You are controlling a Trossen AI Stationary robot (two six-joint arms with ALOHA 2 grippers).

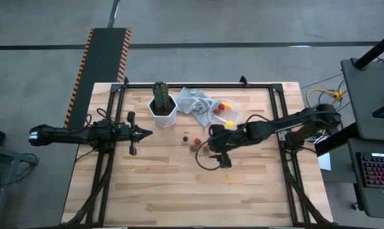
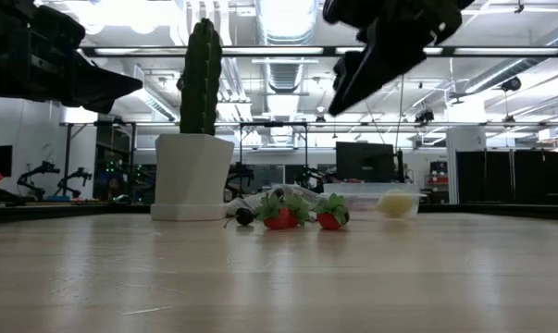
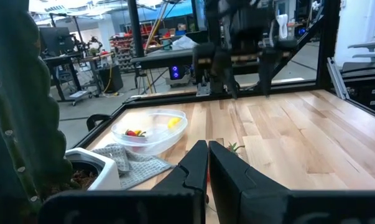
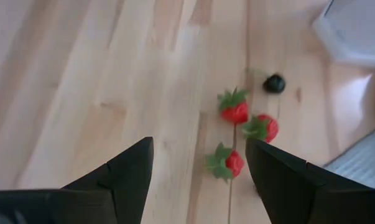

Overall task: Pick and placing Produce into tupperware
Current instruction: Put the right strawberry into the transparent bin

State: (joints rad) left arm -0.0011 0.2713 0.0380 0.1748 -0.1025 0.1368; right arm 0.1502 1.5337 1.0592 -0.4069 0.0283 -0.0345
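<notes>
While the left claw (image 3: pixel 207 163) waits shut, the right claw (image 4: pixel 199 165) hangs wide open, empty, above strawberries (image 4: pixel 235 112)

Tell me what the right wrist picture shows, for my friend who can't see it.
The right hand, fingers open and empty, hangs above a wooden table with three red strawberries on it. A small dark berry lies just past them, near a white pot.
</notes>
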